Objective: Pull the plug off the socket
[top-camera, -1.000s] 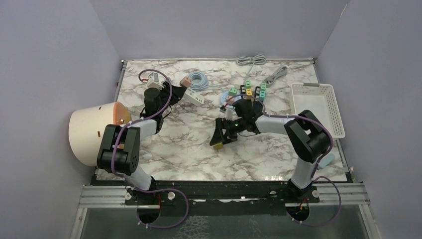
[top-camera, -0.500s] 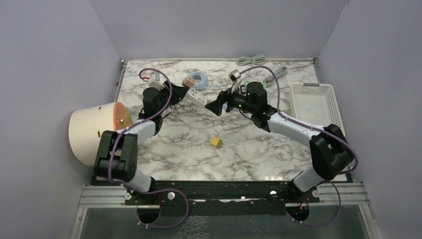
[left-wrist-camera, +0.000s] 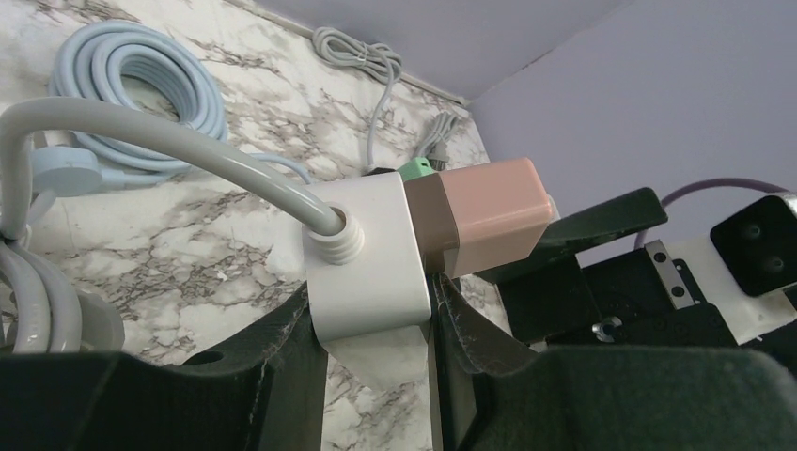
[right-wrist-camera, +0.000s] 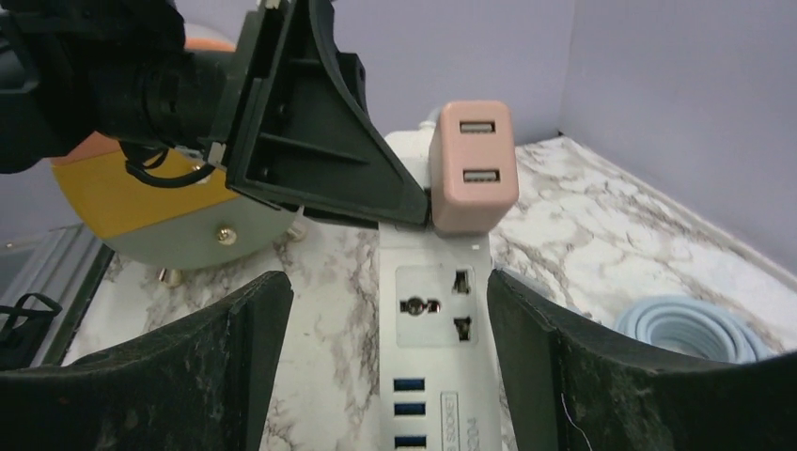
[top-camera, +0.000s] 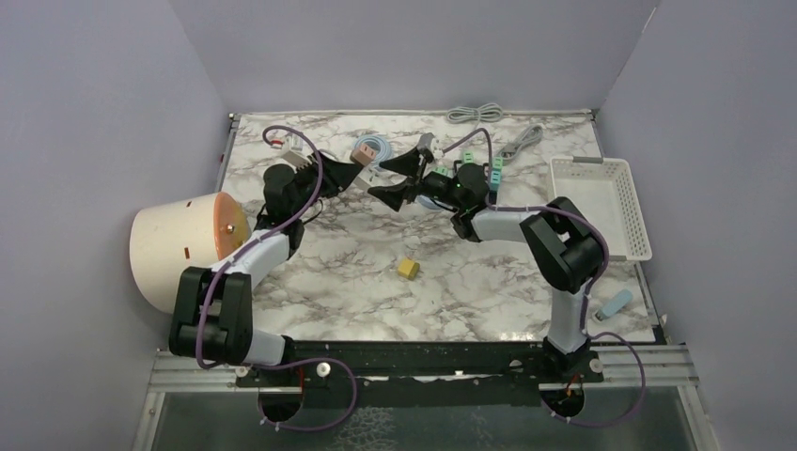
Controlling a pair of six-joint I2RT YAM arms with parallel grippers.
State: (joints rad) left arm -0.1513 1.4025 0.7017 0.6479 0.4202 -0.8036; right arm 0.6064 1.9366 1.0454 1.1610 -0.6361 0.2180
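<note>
A white power strip (left-wrist-camera: 367,254) has a pink plug (left-wrist-camera: 489,211) seated in its end socket. My left gripper (left-wrist-camera: 371,301) is shut on the strip's cable end and holds it well above the table. In the right wrist view the plug (right-wrist-camera: 473,178) stands upright on the strip (right-wrist-camera: 437,376). My right gripper (right-wrist-camera: 385,282) is open, one finger on each side of the strip, short of the plug and not touching it. From above, the left gripper (top-camera: 329,178) and the right gripper (top-camera: 390,178) face each other over the strip.
A yellow block (top-camera: 407,269) lies mid-table. A blue cable coil (top-camera: 373,148) lies behind the strip, and a grey cable (top-camera: 475,114) lies at the back. A white basket (top-camera: 601,202) is on the right. A cream bucket (top-camera: 179,249) is on its side at the left edge.
My right gripper left the yellow block on the table, swung back and left to the strip, and now straddles it open. The left gripper keeps its hold.
</note>
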